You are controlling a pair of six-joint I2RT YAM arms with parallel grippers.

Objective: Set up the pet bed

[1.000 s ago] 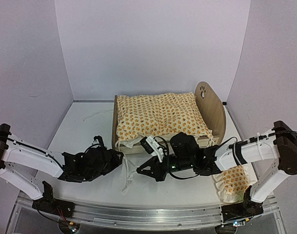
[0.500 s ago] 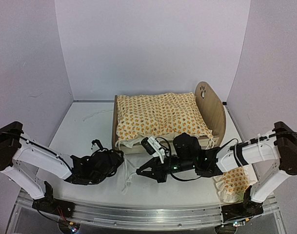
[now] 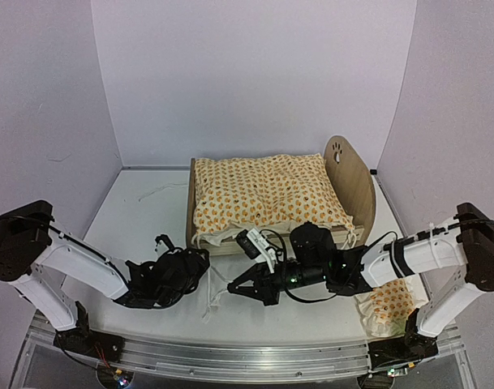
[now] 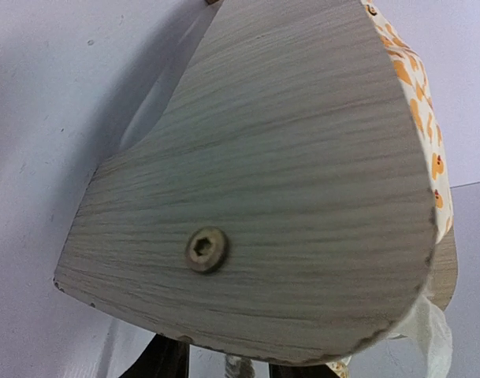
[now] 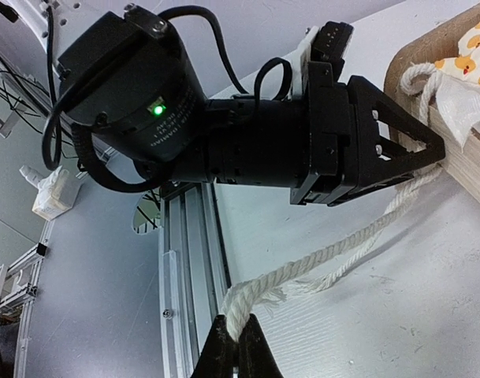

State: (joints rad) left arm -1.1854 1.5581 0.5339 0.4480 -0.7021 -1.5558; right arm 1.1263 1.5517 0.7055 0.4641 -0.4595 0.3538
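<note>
Rope of white twisted cotton [image 5: 303, 274] lies on the white table [image 3: 141, 219] nearest the arms, and the right gripper [image 5: 236, 342] is pinched together on its frayed end. The left gripper [image 3: 196, 261] sits at the near-left corner of the small light-wood pet bed [image 3: 356, 190]; its fingers are partly apart. A small orange-patterned ruffled pillow [image 3: 388, 304] lies off the bed, beside the right arm [image 3: 425, 251]. Farther back, the orange-patterned ruffled quilt [image 3: 267, 194] already covers the bed, which stands at the table's middle. I judge that the pillow and the loose rope remain to be handled.
</note>
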